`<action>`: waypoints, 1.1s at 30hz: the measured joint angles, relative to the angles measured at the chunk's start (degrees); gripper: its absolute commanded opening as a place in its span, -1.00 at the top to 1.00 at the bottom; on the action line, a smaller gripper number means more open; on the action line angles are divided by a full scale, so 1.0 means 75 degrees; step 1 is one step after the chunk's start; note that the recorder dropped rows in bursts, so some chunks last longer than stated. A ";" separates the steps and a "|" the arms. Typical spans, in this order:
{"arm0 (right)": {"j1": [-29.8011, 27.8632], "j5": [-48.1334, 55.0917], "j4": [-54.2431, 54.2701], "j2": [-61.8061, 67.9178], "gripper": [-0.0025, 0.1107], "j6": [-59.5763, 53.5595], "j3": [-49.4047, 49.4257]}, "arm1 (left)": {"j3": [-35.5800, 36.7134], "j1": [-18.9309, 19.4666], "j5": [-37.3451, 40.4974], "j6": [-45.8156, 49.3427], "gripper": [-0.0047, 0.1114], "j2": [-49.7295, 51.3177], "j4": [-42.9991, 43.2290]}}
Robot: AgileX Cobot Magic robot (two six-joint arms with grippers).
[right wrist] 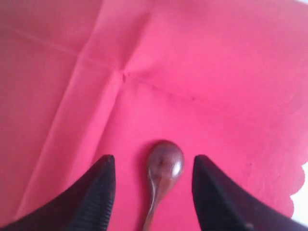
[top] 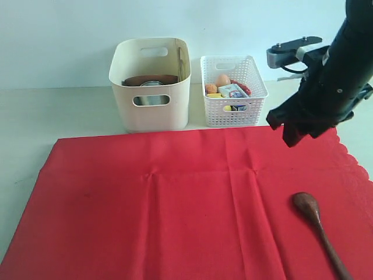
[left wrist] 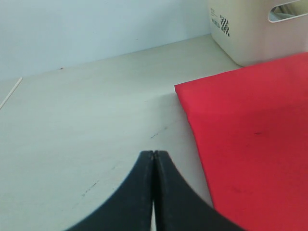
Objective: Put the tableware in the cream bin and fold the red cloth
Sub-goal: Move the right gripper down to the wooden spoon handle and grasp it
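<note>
The red cloth (top: 175,204) lies spread flat on the table, creased, with a scalloped right edge. A dark wooden spoon (top: 317,227) rests on its right part. My right gripper (top: 290,135) hangs above the cloth, behind the spoon. In the right wrist view that gripper (right wrist: 154,161) is open, and the spoon's bowl (right wrist: 166,162) lies below, between the fingers and untouched. The cream bin (top: 150,111) stands behind the cloth and holds a brown plate (top: 150,79) and something metallic. My left gripper (left wrist: 153,155) is shut and empty over bare table beside the cloth's corner (left wrist: 250,139).
A white lattice basket (top: 233,111) with food items stands right of the cream bin, behind the cloth. The pale table (top: 52,111) runs back to a light wall. The left arm does not show in the exterior view.
</note>
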 measured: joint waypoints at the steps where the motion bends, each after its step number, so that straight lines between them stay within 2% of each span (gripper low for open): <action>1: 0.0000 -0.0049 0.0000 -0.0113 0.11 0.0000 0.0180 | 0.0000 0.0000 0.0000 0.0000 0.92 0.0000 0.0000; 16: 0.0000 -0.0421 0.0000 -0.0810 0.11 0.0109 0.2486 | 0.0000 0.0000 0.0000 0.0000 0.92 0.0000 0.0000; 24: 0.0000 -0.0658 0.0000 -0.0727 0.11 0.0429 0.2547 | 0.0000 0.0000 0.0000 0.0000 0.92 0.0000 0.0000; 33: 0.0000 -0.0636 0.0000 0.0294 0.11 0.0496 0.2562 | 0.0000 0.0000 0.0000 0.0000 0.92 0.0000 0.0000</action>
